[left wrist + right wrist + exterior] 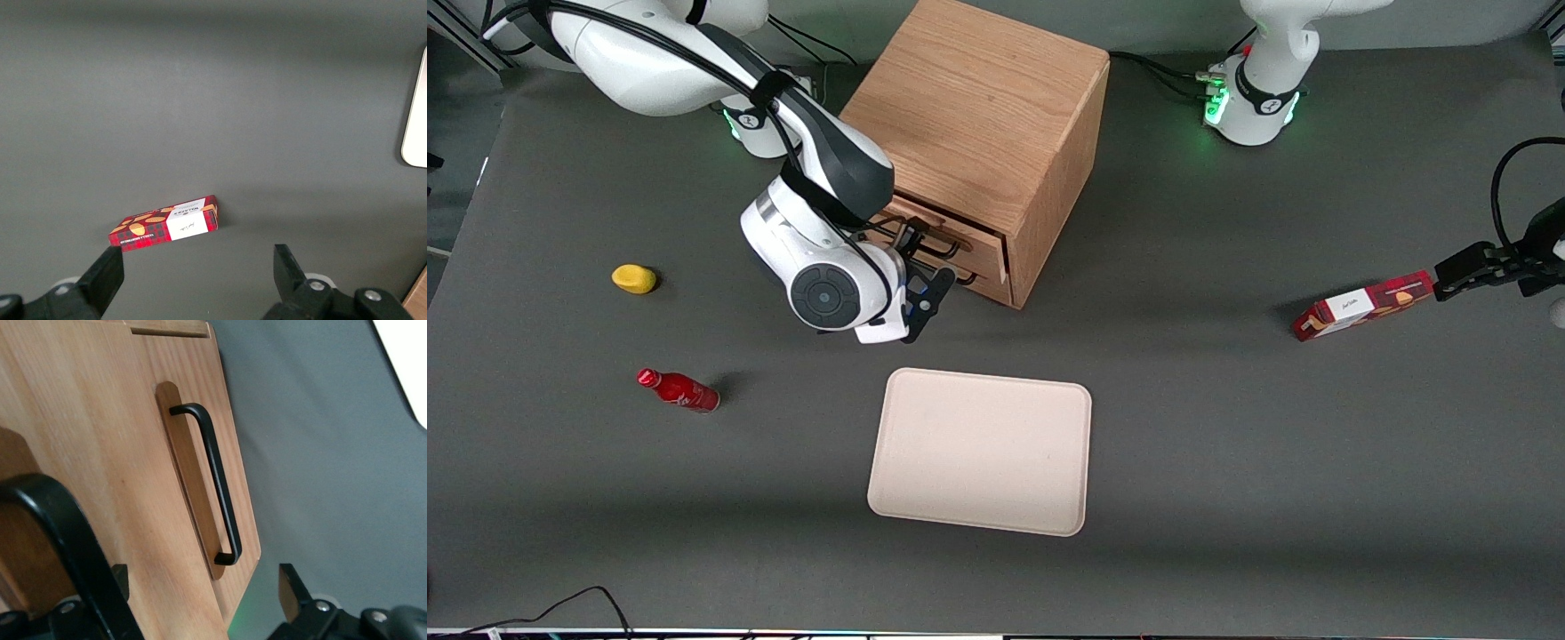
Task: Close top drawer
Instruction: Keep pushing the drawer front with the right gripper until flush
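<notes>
The wooden cabinet (978,116) stands at the back of the table with its drawers facing the front camera. The top drawer (958,233) sticks out a little from the cabinet's front. Its black wire handle (63,540) shows large and close in the right wrist view. The lower drawer (983,268) is beneath it, and its black handle (212,480) shows whole. My right gripper (914,244) is right in front of the top drawer at its handle. It is open and holds nothing (203,590). One of its fingers (290,593) shows beside the cabinet's front.
A beige tray (980,452) lies nearer the front camera than the cabinet. A red bottle (679,390) and a yellow object (633,278) lie toward the working arm's end. A red box (1365,305) lies toward the parked arm's end and shows in the left wrist view (167,223).
</notes>
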Controlling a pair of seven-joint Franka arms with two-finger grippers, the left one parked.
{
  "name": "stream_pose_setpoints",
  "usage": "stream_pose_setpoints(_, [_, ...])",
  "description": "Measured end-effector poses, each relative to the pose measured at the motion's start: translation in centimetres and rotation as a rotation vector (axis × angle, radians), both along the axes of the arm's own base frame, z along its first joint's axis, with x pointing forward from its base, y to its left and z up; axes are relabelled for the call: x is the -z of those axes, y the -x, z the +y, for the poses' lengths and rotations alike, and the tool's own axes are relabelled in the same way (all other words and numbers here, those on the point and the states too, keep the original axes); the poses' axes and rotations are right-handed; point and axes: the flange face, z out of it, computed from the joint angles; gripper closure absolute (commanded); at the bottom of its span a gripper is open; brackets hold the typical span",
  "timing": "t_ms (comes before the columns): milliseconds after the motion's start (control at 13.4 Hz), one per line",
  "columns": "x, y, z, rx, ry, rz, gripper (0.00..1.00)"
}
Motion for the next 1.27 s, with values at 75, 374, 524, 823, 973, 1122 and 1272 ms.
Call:
stream_pose_setpoints(75, [0.0,0.3,0.3,-0.001,0.002,0.003,0.00])
stream_pose_setpoints(374, [0.0,0.7,0.6,0.004,0.009,0.005,0.00])
stream_pose_setpoints(524, [0.0,0.7,0.6,0.007,0.011,0.004,0.00])
stream_pose_setpoints(823, [-0.1,0.7,0.6,0.015,0.016,0.003,0.00])
stream_pose_setpoints(973, [-0.8,0.4,0.6,0.035,0.018,-0.008,0.00])
stream_pose_setpoints(1122, [-1.9,0.1,0.7,0.048,0.015,-0.023,0.00])
stream_pose_setpoints(1272, [-2.9,-0.1,0.6,0.057,0.014,-0.035,0.00])
